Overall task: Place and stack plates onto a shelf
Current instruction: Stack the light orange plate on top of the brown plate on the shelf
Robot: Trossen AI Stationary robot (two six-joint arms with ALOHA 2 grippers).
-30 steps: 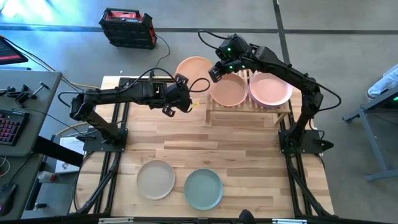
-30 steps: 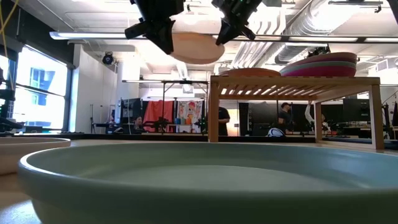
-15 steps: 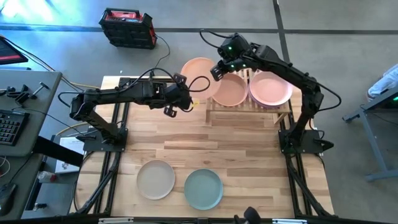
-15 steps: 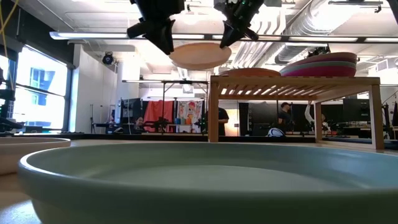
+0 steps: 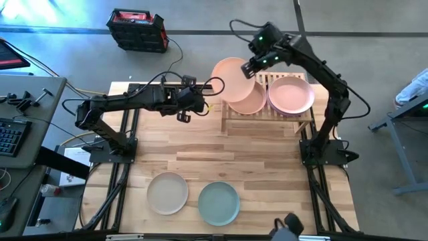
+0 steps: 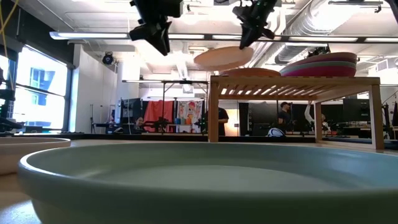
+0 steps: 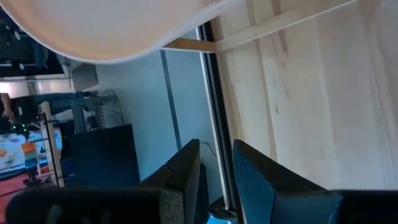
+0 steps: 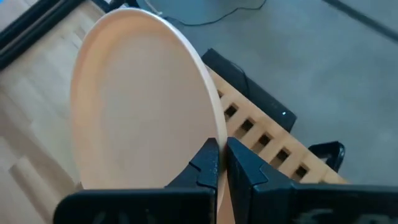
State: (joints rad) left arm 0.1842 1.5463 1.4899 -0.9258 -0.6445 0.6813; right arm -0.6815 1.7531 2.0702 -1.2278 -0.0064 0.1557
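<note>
A pale plank tabletop (image 5: 227, 161) stands in an open workshop with a grey floor, a dark tool case (image 5: 138, 30) on the floor beyond its far edge and people at benches far in the background. Nearest on the table, two plates wait their turn: a beige plate (image 5: 168, 193) on the left and a mint green plate (image 5: 219, 203) just to its right, apart from each other; the green one fills the low camera's foreground.

Further back, the left gripper (image 5: 184, 107) hangs above the boards left of the shelf (image 5: 299, 119), its fingers parted and empty, the carried plate passing just beyond them. I judge it has no part in the carry now and is simply keeping clear.

At the far right, the wooden shelf already holds two lots: a peach plate (image 5: 249, 102) on its left half and a stack topped by a pink plate (image 5: 291, 94) on its right, with magenta rims showing underneath from table level. The right gripper (image 5: 248, 68) has its fingers pinched on the rim of another peach plate (image 5: 231, 78), holding it tilted in the air over the shelf's left end, partly above the peach one there. Gripping by the edge looks meant to leave the underside free to settle onto that plate.
</note>
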